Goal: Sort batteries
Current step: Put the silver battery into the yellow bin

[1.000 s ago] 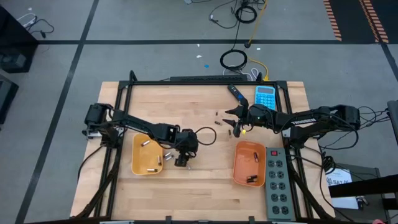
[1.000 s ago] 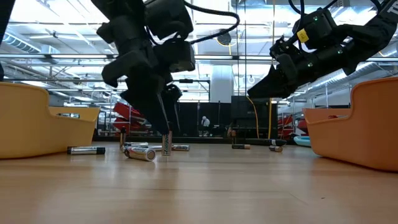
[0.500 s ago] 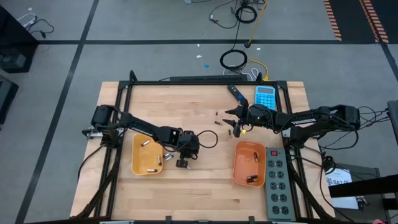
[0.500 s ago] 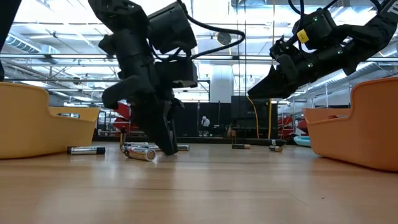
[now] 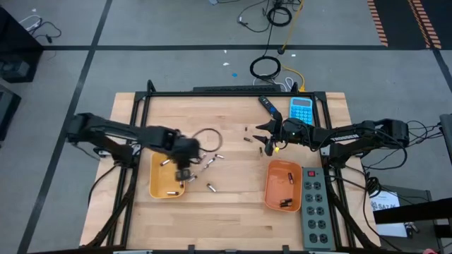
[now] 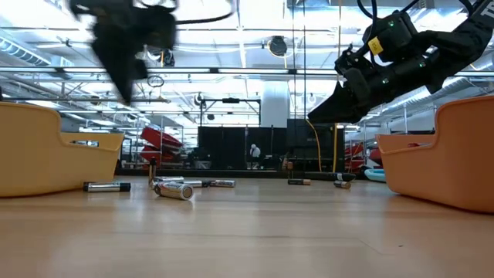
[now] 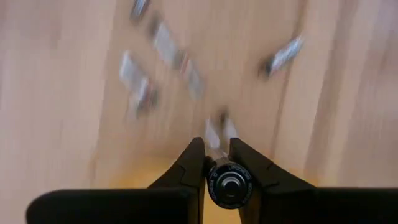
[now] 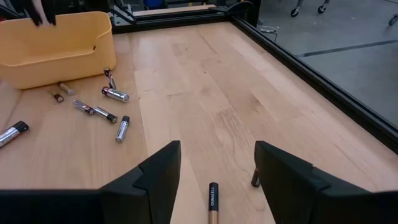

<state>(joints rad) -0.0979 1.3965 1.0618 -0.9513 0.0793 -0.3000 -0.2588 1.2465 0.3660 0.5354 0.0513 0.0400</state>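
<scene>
Though blurred in the left wrist view, plainly clamped tight on one held battery [image 7: 228, 183], seen end-on between the fingers: left gripper [image 5: 185, 171]. Hanging over the right rim of the yellow tray [image 5: 157, 185], well off the table, high up in the low view.

In that tray: a few silvery tray batteries [image 5: 164, 163].

Just right of the yellow tray, flat on the wood: loose batteries [image 5: 210, 159] in a scatter, plus a stray battery [image 5: 210, 187] nearer the front edge. Same scatter visible in the low view, lying between the two trays.

Further right, toward the back of the table: small dark batteries [image 5: 247, 134], close beside the right gripper [image 5: 263, 143]. Right gripper half open, gripping nothing, hovering clear of the wood. On the table in line with the gap between its fingers: a copper-tipped battery [image 8: 212, 202]. Just beside that: a small battery [image 8: 255, 180].

Nearer the front on that side: orange tray [image 5: 272, 190], with sorted dark cells [image 5: 284, 204] inside.

Back right: black remote control, then blue calculator [image 5: 301, 109]. Right of the orange tray: power strip [image 5: 316, 204].
</scene>
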